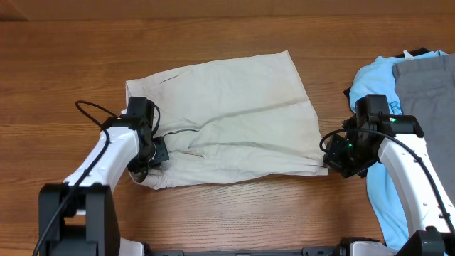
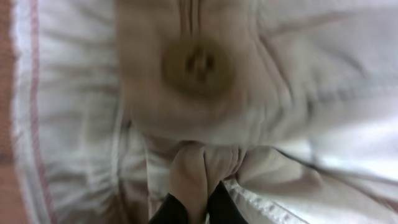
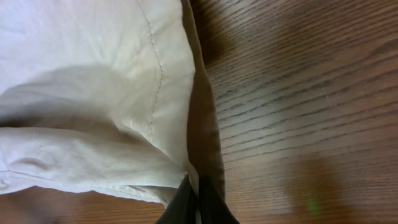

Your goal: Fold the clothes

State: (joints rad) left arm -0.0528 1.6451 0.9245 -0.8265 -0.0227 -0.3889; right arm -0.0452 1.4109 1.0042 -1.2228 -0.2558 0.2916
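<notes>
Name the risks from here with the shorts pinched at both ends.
The left gripper pinches only a small tuck of the shorts below the button, which might slip out on lifting. The right gripper holds just the hem corner, a thin bite. The light blue T-shirt lies beside that gripper and could get dragged.

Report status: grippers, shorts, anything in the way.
Left gripper shut on shorts near waistband button. Right gripper shut on their hem corner. Shorts spread on table. Blue T-shirt, grey garment off right, not touching shorts.
</notes>
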